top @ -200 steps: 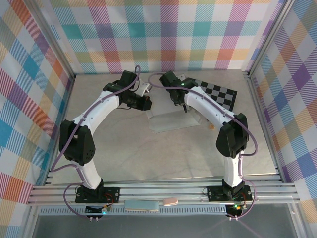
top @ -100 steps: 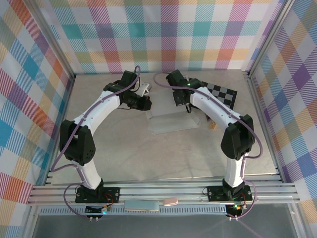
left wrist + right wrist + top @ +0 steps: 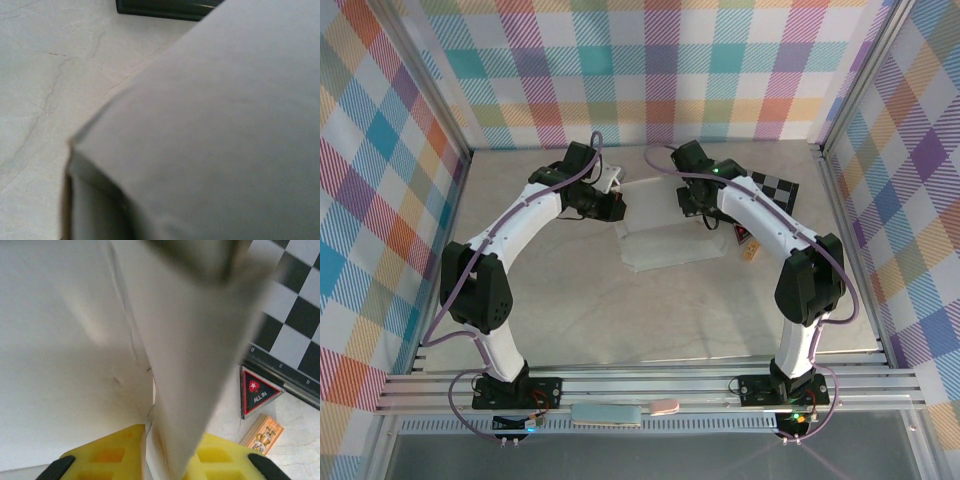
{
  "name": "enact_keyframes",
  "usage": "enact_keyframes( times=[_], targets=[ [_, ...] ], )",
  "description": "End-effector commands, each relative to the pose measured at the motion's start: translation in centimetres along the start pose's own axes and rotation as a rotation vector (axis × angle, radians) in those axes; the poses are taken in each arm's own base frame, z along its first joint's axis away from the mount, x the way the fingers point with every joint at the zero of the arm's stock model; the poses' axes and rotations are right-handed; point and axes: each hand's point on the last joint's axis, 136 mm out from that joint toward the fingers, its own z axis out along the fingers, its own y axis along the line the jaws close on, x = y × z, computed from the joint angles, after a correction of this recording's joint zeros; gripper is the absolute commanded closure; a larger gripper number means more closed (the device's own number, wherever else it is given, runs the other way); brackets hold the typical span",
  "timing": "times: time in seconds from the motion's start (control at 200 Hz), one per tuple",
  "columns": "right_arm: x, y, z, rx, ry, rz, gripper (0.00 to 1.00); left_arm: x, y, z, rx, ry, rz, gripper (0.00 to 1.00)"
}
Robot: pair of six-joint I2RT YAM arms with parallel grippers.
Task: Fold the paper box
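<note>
Beige marbled surface (image 3: 650, 320), plaid walls (image 3: 670, 70) around. I see paper box (image 3: 670, 247) at centre, near chequered board (image 3: 778, 188). Left fingers (image 3: 611, 207) closed at its far-left corner; right fingers (image 3: 112, 454) straddle upright flap, grip unclear.

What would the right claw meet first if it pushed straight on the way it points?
The paper box: its raised flap stands between the fingers of the right claw; beyond, depth is unclear.

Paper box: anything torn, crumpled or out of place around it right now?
No tear visible. The paper box has faint crease lines on one panel in the right wrist view. Two strays lie by its right edge: a black triangular piece and a tan printed piece.
</note>
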Motion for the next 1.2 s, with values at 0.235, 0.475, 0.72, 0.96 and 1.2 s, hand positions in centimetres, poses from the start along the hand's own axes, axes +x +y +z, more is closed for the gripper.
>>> enact_keyframes(
  times=[0.235, 0.475, 0.72, 0.96, 1.2],
  targets=[
    [-1.5, -1.4, -1.1, 0.044, -0.073, 0.035, 0.78, -1.6, -1.3, -0.9, 0.033, -0.051, 0.028, 1.0],
    [-3.8, -1.3, -2.0, 0.006, -0.104, 0.075, 0.76, -1.4, -1.3, -0.9, 0.035, -0.042, 0.035, 1.0],
    [-3.8, -1.2, -1.4, -0.005, -0.07, 0.056, 0.85, -1.6, -1.4, -0.9, 0.036, -0.044, 0.041, 1.0],
    [-2.5, -1.3, -0.5, -0.003, -0.047, 0.059, 0.76, -1.8, -1.3, -0.8, 0.038, -0.043, 0.044, 1.0],
    [-2.8, -2.4, -0.2, 0.084, -0.045, 0.072, 1.0, -1.9, -1.3, -0.7, 0.039, -0.042, 0.04, 1.0]
  ],
)
